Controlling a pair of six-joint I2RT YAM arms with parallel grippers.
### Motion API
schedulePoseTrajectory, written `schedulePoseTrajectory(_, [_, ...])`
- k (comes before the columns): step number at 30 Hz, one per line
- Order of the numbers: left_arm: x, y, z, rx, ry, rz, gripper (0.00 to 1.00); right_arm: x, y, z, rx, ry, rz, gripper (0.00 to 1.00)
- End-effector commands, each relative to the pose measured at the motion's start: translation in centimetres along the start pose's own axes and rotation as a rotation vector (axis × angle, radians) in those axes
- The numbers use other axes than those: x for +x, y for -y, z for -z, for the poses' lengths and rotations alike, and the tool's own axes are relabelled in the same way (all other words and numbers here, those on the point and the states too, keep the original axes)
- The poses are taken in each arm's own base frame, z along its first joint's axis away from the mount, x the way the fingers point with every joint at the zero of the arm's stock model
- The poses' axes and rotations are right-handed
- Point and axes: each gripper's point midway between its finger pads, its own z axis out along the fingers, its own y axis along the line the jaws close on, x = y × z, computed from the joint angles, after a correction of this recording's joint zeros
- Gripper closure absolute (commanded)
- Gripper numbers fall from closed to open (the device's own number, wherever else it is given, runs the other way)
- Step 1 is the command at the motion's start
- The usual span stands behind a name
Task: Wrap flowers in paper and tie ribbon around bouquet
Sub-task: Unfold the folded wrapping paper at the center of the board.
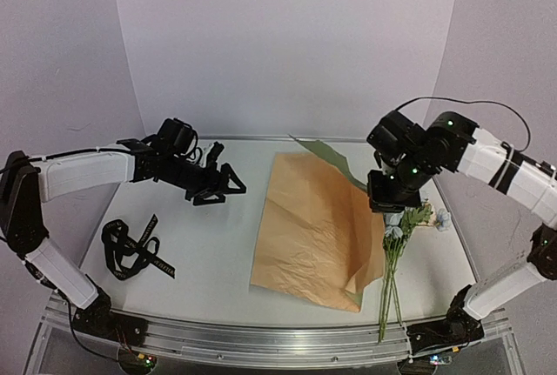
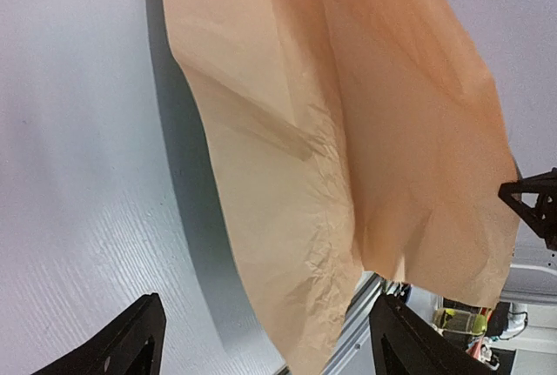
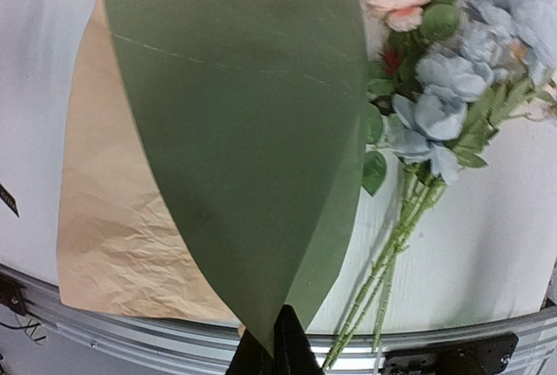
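Note:
The paper [image 1: 309,223] lies tan face up at the table's middle, creased, with a sage green corner [image 1: 329,153] turned up at the back. My right gripper [image 1: 388,203] is shut on the paper's right edge and holds it lifted, so the green face [image 3: 244,131] curves up from the pinch [image 3: 277,340]. The flowers [image 1: 416,218] lie just right of the paper, their stems [image 3: 392,253] pointing toward the front edge. My left gripper [image 1: 228,188] hangs open left of the paper, with nothing between its fingers [image 2: 130,344]. The ribbon [image 1: 130,249] lies coiled at the front left. The paper [image 2: 348,131] fills the middle of the left wrist view.
An aluminium rail [image 1: 261,340] runs along the table's front edge, close to the paper's near corner and the stem ends. White walls [image 1: 287,44] close in the back and both sides. A thin black cable [image 1: 479,105] loops over the right arm.

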Motion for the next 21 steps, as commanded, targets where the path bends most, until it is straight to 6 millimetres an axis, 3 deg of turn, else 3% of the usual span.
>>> schedulePoseTrajectory(1, [1.8,1.3,-3.6,0.087,-0.060,-0.001,0.16,-0.5,3.7,0.7,0.029,0.133,-0.108,1.00])
schedulePoseTrajectory(6, [5.0,-0.8,-7.2,0.025,-0.132,0.075,0.17,1.1,7.3,0.0,0.070,0.132,-0.163,1.00])
schedulePoseTrajectory(14, [9.8,-2.9,-10.4,-0.094,-0.252,0.044,0.18,3.8,10.6,-1.4,0.131,0.068,-0.175,1.00])
schedulePoseTrajectory(18, [9.6,-4.4,-10.9,-0.179,-0.241,0.023,0.17,4.4,11.4,-1.7,0.160,0.051,-0.139,1.00])
schedulePoseTrajectory(21, [7.7,-5.6,-10.8,-0.316,-0.203,-0.035,0.18,4.8,11.2,-2.1,0.156,0.015,-0.125,1.00])
